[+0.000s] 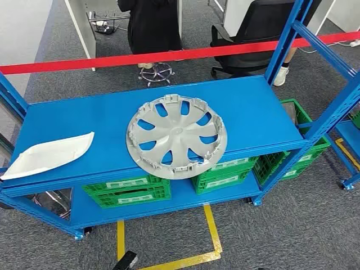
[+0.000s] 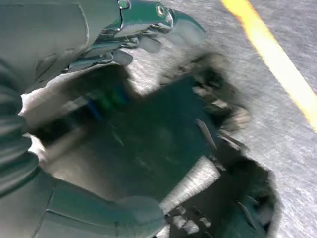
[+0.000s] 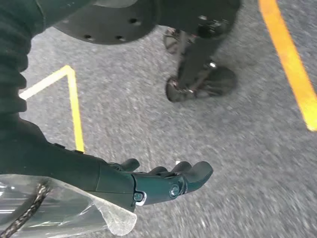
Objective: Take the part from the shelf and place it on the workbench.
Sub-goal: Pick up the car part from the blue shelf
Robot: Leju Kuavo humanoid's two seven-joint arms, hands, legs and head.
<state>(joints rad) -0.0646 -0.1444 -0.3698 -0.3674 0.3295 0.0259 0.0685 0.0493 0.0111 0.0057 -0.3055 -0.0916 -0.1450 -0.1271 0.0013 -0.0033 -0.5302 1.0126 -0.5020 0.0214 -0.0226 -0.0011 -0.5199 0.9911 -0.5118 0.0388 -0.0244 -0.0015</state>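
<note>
Lying untouched at the front edge of the blue shelf, the grey wheel cover has yet to be picked up. Left hand and right hand hang over the floor, fingers extended, holding nothing.
</note>
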